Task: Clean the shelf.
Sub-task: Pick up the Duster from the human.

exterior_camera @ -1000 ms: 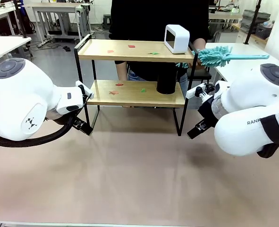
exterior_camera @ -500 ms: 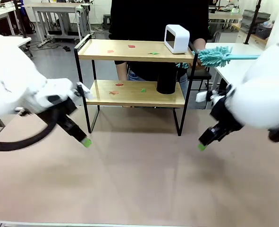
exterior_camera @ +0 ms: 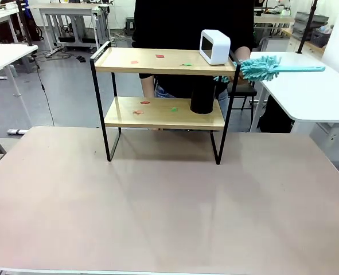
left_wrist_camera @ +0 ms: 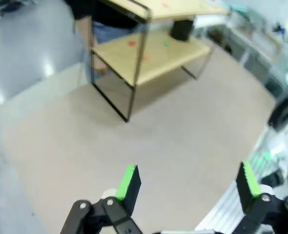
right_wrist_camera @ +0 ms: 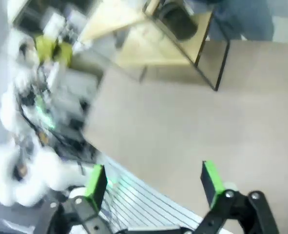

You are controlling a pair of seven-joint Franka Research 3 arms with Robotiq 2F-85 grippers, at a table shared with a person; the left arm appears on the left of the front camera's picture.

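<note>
We see shelf (exterior_camera: 163, 69) at desk (exterior_camera: 169, 206) far edge, scraps (exterior_camera: 144, 102) on both boards; left tool (left_wrist_camera: 188, 178), right tool (right_wrist_camera: 152, 181) both released, empty.

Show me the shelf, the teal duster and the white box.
shelf (exterior_camera: 117, 60): front view, bare left part of the top board.
teal duster (exterior_camera: 260, 67): front view, fluffy head.
white box (exterior_camera: 219, 48): front view, white side.

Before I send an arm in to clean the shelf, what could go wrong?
The white device stands near the top board's right end; a sweep could push it off. The black container on the lower board could tip likewise. A person stands close behind the shelf, so a reach past it may hit them.
</note>
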